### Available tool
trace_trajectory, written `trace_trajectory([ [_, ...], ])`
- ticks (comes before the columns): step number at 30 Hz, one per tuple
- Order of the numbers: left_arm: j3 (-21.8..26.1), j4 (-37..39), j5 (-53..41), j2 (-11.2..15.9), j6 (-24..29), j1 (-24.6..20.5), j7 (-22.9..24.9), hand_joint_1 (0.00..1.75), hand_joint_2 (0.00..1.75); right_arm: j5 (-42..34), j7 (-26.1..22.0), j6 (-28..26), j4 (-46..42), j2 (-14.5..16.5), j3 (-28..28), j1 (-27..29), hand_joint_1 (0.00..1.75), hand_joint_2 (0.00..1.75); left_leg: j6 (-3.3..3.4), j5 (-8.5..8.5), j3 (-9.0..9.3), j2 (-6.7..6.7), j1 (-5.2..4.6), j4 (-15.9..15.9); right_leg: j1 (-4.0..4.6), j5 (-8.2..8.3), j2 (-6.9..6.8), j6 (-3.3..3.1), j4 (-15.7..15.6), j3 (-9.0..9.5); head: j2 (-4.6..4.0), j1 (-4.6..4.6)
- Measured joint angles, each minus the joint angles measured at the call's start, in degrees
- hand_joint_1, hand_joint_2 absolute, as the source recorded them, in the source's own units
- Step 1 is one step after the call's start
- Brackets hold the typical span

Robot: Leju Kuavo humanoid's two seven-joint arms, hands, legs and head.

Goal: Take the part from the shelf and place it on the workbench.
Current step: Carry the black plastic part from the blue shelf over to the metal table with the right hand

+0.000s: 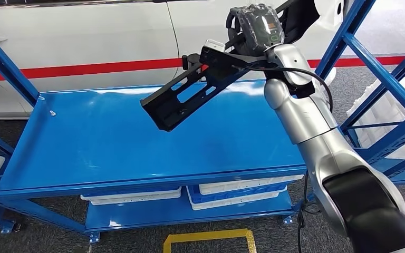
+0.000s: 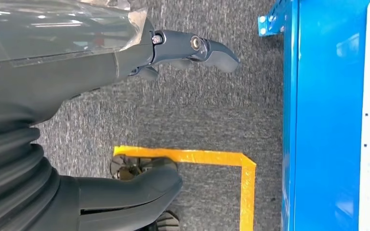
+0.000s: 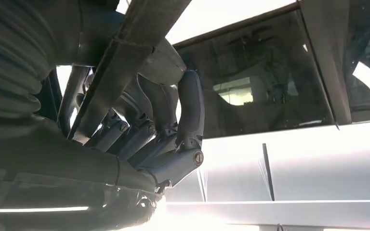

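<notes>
Black slotted bracket (image 1: 190, 97) is held tilted at upper centre of frame by right hand (image 1: 256, 26), fingers (image 3: 144, 139) wrapped around it, above blue surface (image 1: 111, 142). Left hand (image 2: 53, 120) fingers (image 2: 197, 48) are spread, holding nothing.

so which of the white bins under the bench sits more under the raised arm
The right white bin, on the lower shelf below the right hand holding the black part. The left white bin sits further left.

The workbench (image 1: 111, 142) top lies bare from its left edge to its right edge, giving broad room under the black part (image 1: 190, 95) held up by the right hand (image 1: 256, 29). Blue shelf uprights (image 1: 369, 79) crowd the right edge; a white car (image 1: 84, 42) closes the back.
</notes>
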Motion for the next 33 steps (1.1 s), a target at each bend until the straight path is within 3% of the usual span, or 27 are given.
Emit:
trace_trajectory([
  [2,0.1,0.0,0.0,0.0,0.7,0.0,0.3,0.0,1.75,0.0,-0.2,-1.1,1.4,1.0,0.4,-0.3,1.75,1.75,-0.54,-0.31,-0.29,-0.05,0.26,0.7,-0.44,2.26,-0.2,1.16,-7.1,4.0,0.0,0.0],
  [4,0.1,0.0,0.0,0.0,1.0,-0.1,0.4,0.0,1.75,0.1,-0.3,-1.7,2.3,1.7,0.7,-0.8,1.75,1.75,-1.36,-0.63,-1.04,-0.2,0.25,1.6,-0.14,3.31,-0.13,1.31,-12.7,7.37,0.0,0.05],
  [6,0.1,0.0,0.0,0.1,1.1,-0.2,0.5,0.0,1.75,0.1,-0.4,-2.0,3.0,2.1,0.9,-1.1,1.75,1.75,-1.99,-0.59,-1.65,-0.42,0.16,2.1,0.24,3.09,0.09,0.58,-13.5,7.82,0.0,0.03],
  [8,0.1,0.0,-0.3,0.1,1.5,-0.1,0.8,0.0,1.75,0.1,-0.3,-2.0,3.5,2.4,1.1,-1.1,1.75,1.75,-2.6,-0.96,-2.02,-0.51,0.39,2.6,-0.12,3.25,0.07,-0.31,-13.6,7.36,0.0,-0.04],
  [10,0.1,0.0,-0.9,0.1,2.5,-0.1,1.8,0.0,1.75,0.1,-0.4,-2.0,3.8,2.8,1.2,-1.2,1.75,1.75,-3.21,-3.7,-3.32,-0.49,0.66,5.6,-0.31,3.7,0.04,-1.44,-13.7,7.01,0.0,-0.08],
  [12,0.1,0.0,-1.3,0.2,3.3,-0.1,2.8,0.0,1.75,0.1,-0.4,-2.1,4.1,3.1,1.2,-1.3,1.75,1.75,-3.64,-8.2,-6.15,-0.48,0.78,12.7,-0.1,4.14,0.01,-2.38,-13.7,6.42,0.0,-0.13],
  [13,0.1,0.0,-1.2,0.3,3.5,0.0,3.2,0.0,1.75,0.1,-0.5,-2.2,4.3,3.1,1.2,-1.2,1.75,1.75,-3.76,-9.81,-7.5,-0.48,0.81,16.2,0.05,4.39,-0.01,-2.66,-13.7,6.05,0.0,-0.13],
  [14,0.2,0.0,-1.0,0.4,3.6,0.1,3.6,0.0,1.75,0.1,-0.6,-2.3,4.4,3.2,1.2,-1.2,1.75,1.75,-3.77,-10.38,-8.15,-0.48,0.82,18.2,0.2,4.65,-0.02,-2.82,-13.7,5.68,0.0,-0.13],
  [15,0.2,0.0,-0.8,0.4,3.6,0.3,3.8,0.0,1.75,0.1,-0.6,-2.4,4.6,3.2,1.2,-1.2,1.75,1.75,-3.66,-9.87,-7.78,-0.48,0.82,18.2,0.31,4.91,-0.01,-2.87,-13.7,5.34,0.0,-0.13],
  [16,0.4,0.0,-0.5,0.5,3.6,0.4,4.0,0.0,1.75,0.1,-0.7,-2.5,4.7,3.3,1.1,-1.1,1.75,1.75,-3.43,-8.48,-6.24,-0.48,0.81,16.0,0.4,5.18,0.0,-2.83,-13.7,5.07,0.0,-0.13],
  [18,0.8,0.0,-0.1,0.7,3.7,0.5,4.3,0.0,1.75,0.0,-0.9,-2.8,4.8,3.3,1.1,-1.2,1.75,1.75,-2.78,-5.53,-1.31,-0.5,0.68,8.1,0.6,5.75,0.01,-2.52,-13.7,4.68,0.0,-0.13],
  [20,1.1,0.0,0.0,1.0,3.8,0.5,4.5,0.0,1.75,-0.1,-1.1,-3.3,4.9,3.3,1.0,-1.2,1.75,1.75,-2.31,-4.25,1.52,-0.56,0.29,3.2,0.7,6.38,-0.05,-1.86,-13.8,4.45,0.0,-0.1],
  [23,1.4,0.0,-0.1,1.3,3.9,0.5,4.9,0.0,1.75,-0.3,-1.4,-4.1,5.2,3.3,0.8,-1.1,1.75,1.75,-1.59,-3.2,1.16,-0.47,-0.19,2.3,0.63,7.25,-0.15,-0.53,-14.0,4.08,0.0,-0.1],
  [24,1.5,0.0,-0.1,1.4,4.0,0.4,5.0,0.0,1.75,-0.4,-1.5,-4.3,5.3,3.2,0.7,-1.0,1.75,1.75,-1.13,-2.47,0.88,-0.38,-0.14,1.9,0.72,6.65,-0.14,-0.41,-13.4,3.56,0.0,-0.06],
  [25,1.5,0.0,-0.2,1.4,4.0,0.4,5.1,0.0,1.75,-0.4,-1.5,-4.6,5.3,3.1,0.5,-1.0,1.75,1.75,-0.6,-1.65,0.43,-0.24,-0.04,1.5,0.86,5.18,-0.11,-0.61,-11.9,2.74,0.0,-0.01],
  [27,1.6,0.0,-0.2,1.5,4.0,0.3,5.3,0.0,1.75,-0.5,-1.6,-4.9,5.4,3.0,0.3,-0.5,1.75,1.75,-0.01,-0.33,-0.84,-0.1,0.0,1.2,0.96,0.62,-0.1,-1.37,-5.7,0.55,0.0,0.1],
  [29,1.6,0.0,-0.3,1.6,4.0,0.4,5.4,0.0,1.75,-0.4,-1.6,-4.9,5.4,2.9,0.1,0.2,1.75,1.75,-0.02,0.78,-2.37,-0.06,-0.08,1.3,0.92,-2.22,-0.1,-1.28,0.8,-0.67,0.0,0.13],
  [30,1.6,0.0,-0.3,1.6,4.0,0.4,5.4,0.0,1.75,-0.4,-1.6,-4.9,5.4,2.9,0.0,0.6,1.75,1.75,-0.08,1.33,-3.16,-0.07,-0.11,1.4,0.91,-2.24,-0.11,-0.85,1.8,-0.17,0.0,0.13],
  [31,1.7,0.0,-0.2,1.7,4.1,0.4,5.4,0.0,1.75,-0.4,-1.6,-4.9,5.4,2.9,0.0,0.8,1.75,1.75,-0.2,1.83,-3.92,-0.07,-0.11,1.5,0.91,-1.48,-0.11,-0.32,0.8,1.35,0.0,0.13],
  [33,1.8,0.0,-0.2,1.7,4.2,0.4,5.3,0.0,1.75,-0.3,-1.8,-4.8,5.4,3.0,-0.1,0.8,1.75,1.75,-0.59,2.6,-5.2,-0.07,-0.15,1.9,0.93,0.0,-0.13,0.19,-6.5,6.84,0.0,0.11],
])
